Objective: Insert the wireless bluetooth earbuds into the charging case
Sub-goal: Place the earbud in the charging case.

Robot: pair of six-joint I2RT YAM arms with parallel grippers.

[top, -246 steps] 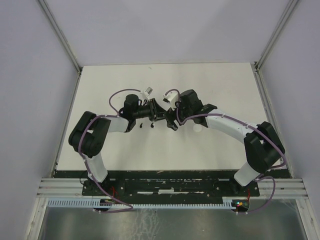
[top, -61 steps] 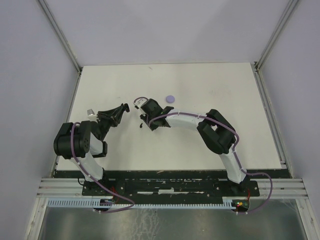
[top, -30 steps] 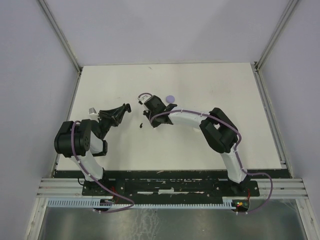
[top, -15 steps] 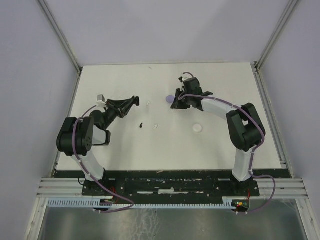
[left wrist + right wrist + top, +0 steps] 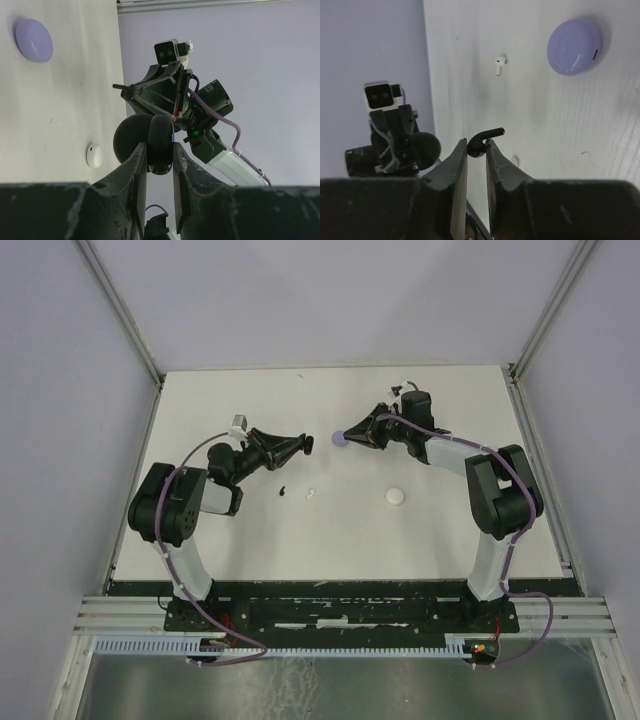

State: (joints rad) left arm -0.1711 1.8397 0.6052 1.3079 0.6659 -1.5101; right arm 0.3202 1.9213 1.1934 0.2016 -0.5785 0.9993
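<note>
A black earbud is pinched in the right end effector, raised above the white table near a lilac case. The left end effector clamps a round black case in the air.

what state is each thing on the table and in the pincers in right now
left pincer: shut on black case
black case: open, held on edge off the table
right pincer: shut on black earbud
black earbud: held, stem sticking out
lilac case: closed, flat on table
white case: closed, flat on table
white earbud: loose on table
</note>
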